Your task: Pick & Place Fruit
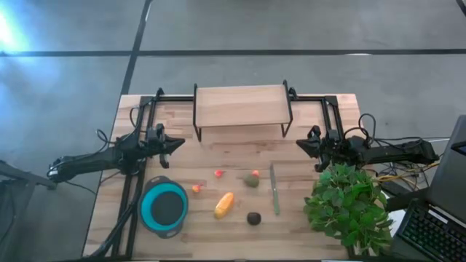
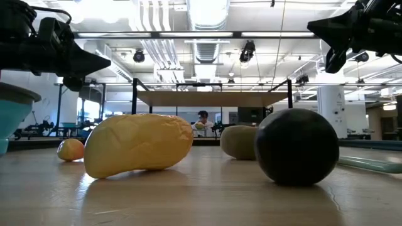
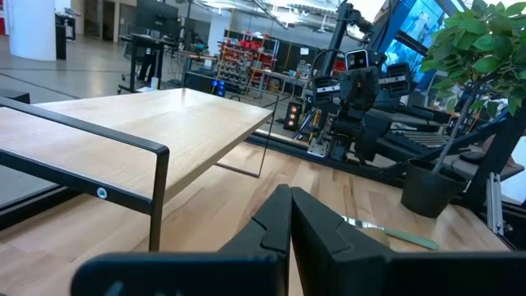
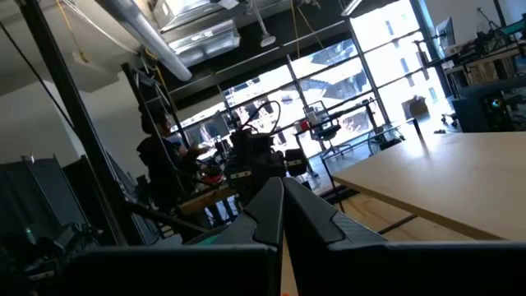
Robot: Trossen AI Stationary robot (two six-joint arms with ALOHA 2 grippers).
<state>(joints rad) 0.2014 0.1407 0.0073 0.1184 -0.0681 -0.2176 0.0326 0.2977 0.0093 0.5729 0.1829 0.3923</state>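
Left gripper point(image 1: 180, 143) shut, right gripper point(image 1: 300, 144) shut, fruit point(image 1: 224, 204) untouched

Two arms, dark near-black, slim jointed links. Left gripper point(image 1: 179, 143): two matte black fingers, angular stepped profile, tapering to point; black crossbar housing behind fingers. Right gripper point(image 1: 300, 145): same black tapered build. Black cables looping behind each wrist. White label patches on right arm's wrist block, seen from left wrist view.
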